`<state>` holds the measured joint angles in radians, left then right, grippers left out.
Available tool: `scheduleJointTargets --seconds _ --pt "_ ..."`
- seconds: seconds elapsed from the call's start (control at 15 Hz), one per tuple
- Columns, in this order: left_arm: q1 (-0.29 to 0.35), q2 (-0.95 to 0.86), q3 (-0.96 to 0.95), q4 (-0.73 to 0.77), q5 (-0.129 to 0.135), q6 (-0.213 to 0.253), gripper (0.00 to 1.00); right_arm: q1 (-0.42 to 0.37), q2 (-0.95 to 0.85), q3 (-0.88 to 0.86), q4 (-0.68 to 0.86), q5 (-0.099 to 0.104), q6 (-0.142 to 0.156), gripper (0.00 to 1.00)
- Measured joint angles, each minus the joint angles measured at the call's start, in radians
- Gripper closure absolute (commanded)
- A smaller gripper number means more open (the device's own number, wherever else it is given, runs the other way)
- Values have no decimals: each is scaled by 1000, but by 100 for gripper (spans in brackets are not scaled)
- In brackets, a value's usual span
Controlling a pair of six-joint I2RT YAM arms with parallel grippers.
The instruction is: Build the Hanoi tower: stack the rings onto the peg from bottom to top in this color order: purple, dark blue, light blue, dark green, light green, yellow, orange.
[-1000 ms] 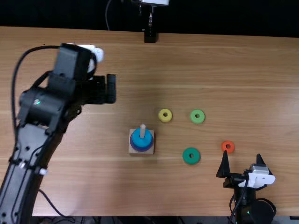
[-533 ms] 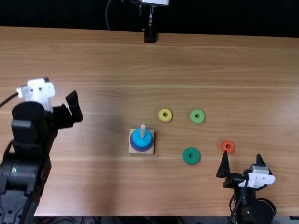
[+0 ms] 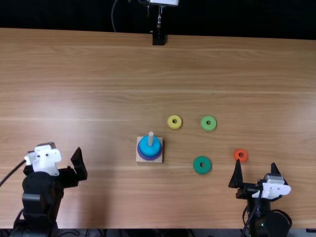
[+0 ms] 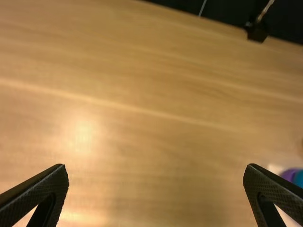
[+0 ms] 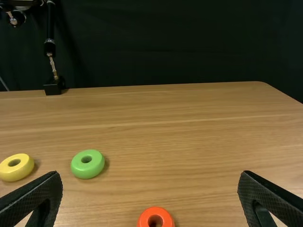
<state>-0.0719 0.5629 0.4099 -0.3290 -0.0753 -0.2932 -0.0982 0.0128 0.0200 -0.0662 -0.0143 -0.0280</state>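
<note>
At the lower left of the top view, my left gripper [image 3: 66, 152] stands open, left of the peg base; in its wrist view the left gripper [image 4: 156, 168] holds nothing. The square wooden base [image 3: 140, 160] has an upright peg [image 3: 151, 139] with a light blue ring [image 3: 150, 148] above a purple ring [image 3: 148, 158]; whether a dark blue ring lies between them I cannot tell. Loose rings lie flat: yellow [image 3: 170, 122], light green [image 3: 204, 124], dark green [image 3: 197, 165], orange [image 3: 237, 155]. My right gripper [image 3: 256, 167], just beyond the orange ring's near side, is open; likewise the right gripper [image 5: 150, 175] in its wrist view.
A black stand [image 3: 158, 38] is at the table's far edge. Both arms enter over the near edge of the wooden table [image 3: 222, 74], one at each side of the ring area.
The left arm has swung back from the upper left and drawn down toward the table's near left corner. The right arm and all the rings have stayed where they were.
</note>
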Motion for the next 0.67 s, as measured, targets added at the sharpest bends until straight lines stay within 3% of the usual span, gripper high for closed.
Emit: scheduleJointTargets --seconds 0.33,0.47,0.67 --pt "0 -221 -184 61 5 0 0 0 0 0 0 0 0 0" --pt "0 -271 -225 63 54 1 0 0 0 0 0 0 0 0" --pt "15 -351 -264 63 84 0 0 0 0 0 0 0 1 0"
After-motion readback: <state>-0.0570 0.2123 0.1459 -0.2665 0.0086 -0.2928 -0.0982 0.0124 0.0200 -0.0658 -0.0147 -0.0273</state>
